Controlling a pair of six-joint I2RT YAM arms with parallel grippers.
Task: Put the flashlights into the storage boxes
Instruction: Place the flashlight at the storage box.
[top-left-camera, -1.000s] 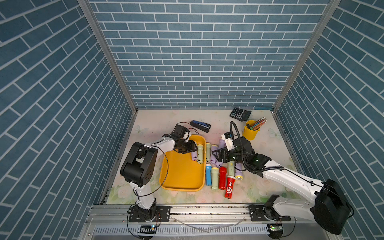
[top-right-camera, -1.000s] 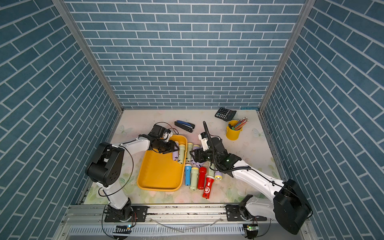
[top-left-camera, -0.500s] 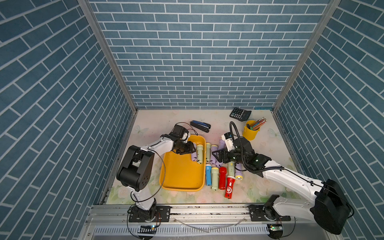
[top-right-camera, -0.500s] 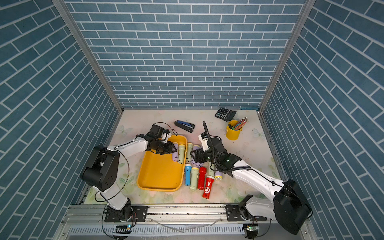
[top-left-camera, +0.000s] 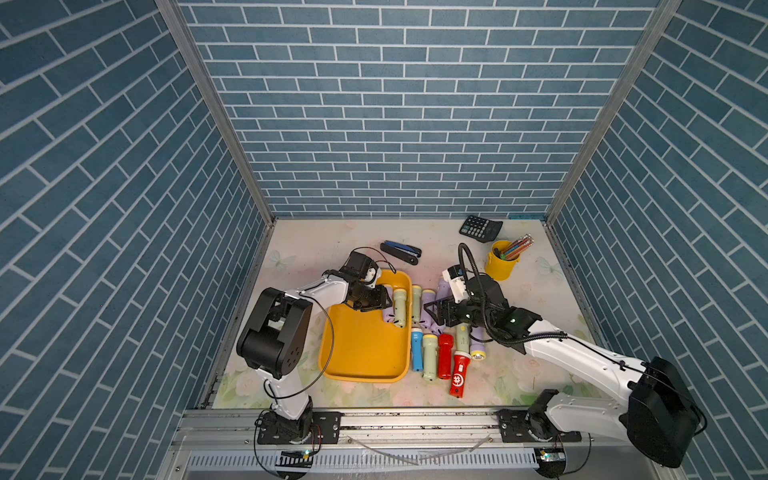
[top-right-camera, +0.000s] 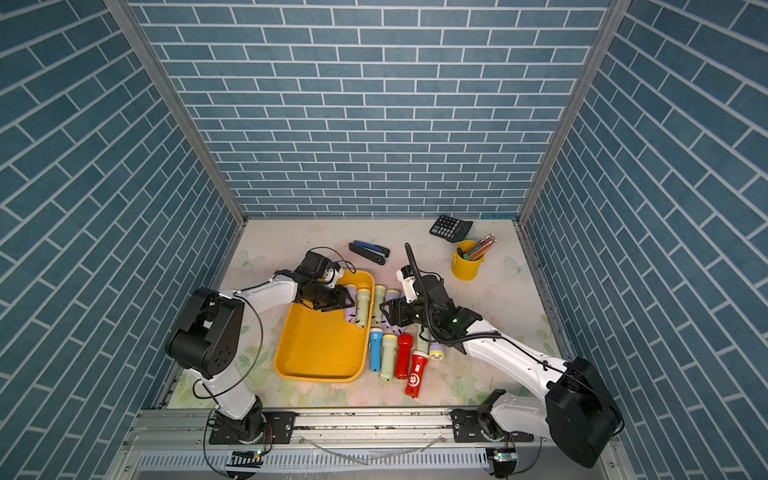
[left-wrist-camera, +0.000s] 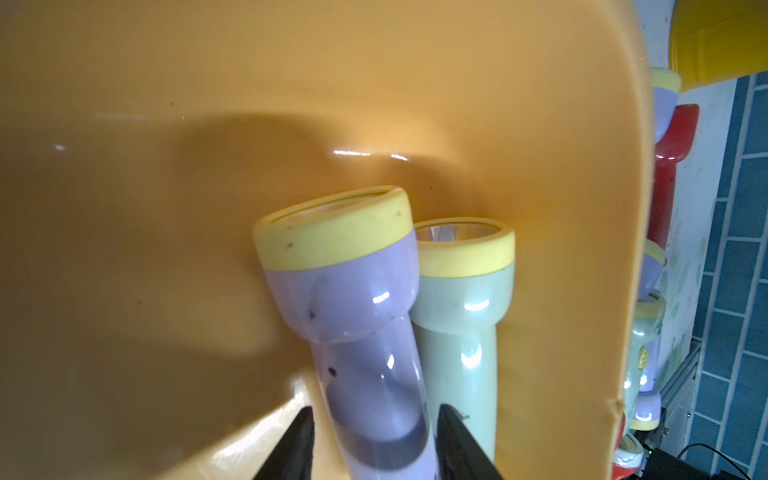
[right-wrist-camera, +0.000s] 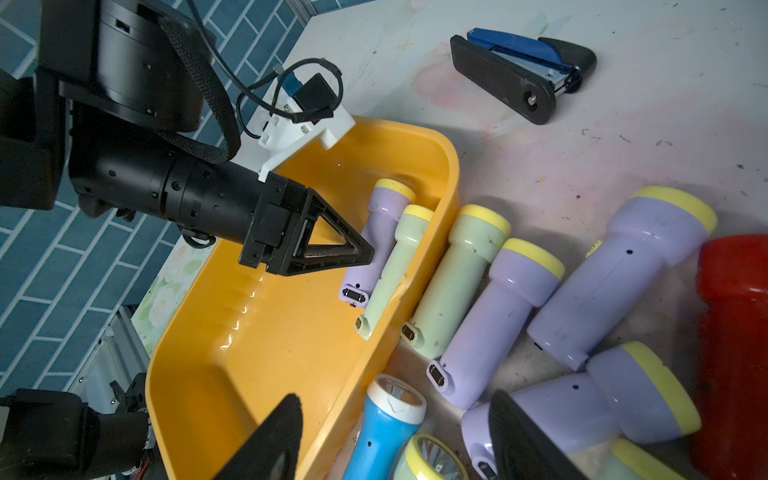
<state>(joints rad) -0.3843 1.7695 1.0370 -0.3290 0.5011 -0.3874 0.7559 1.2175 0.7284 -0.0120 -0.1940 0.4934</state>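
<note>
- Evidently most flashlights lie loose at three o'clock of the storage box (top-left-camera: 361, 377), the blue flashlight (top-left-camera: 416, 350) just beside its rim; within reach of either arm.
- The right gripper (right-wrist-camera: 395, 398) hovers over them, fingers spread wide, holding nothing.
- At the box's one o'clock corner the left gripper (left-wrist-camera: 374, 411) straddles a lilac flashlight (left-wrist-camera: 357, 299), packed beside a pale green flashlight (left-wrist-camera: 461, 299), probably to save room; whether its fingers pinch it, I cannot tell.

The space is enclosed by blue brick-patterned walls (top-left-camera: 395, 124) joined by metal corner posts (top-left-camera: 218, 112). A pale tabletop (top-left-camera: 324, 245) printed with flowers and butterflies is evenly lit and bordered in front by a metal rail (top-left-camera: 415, 422).
</note>
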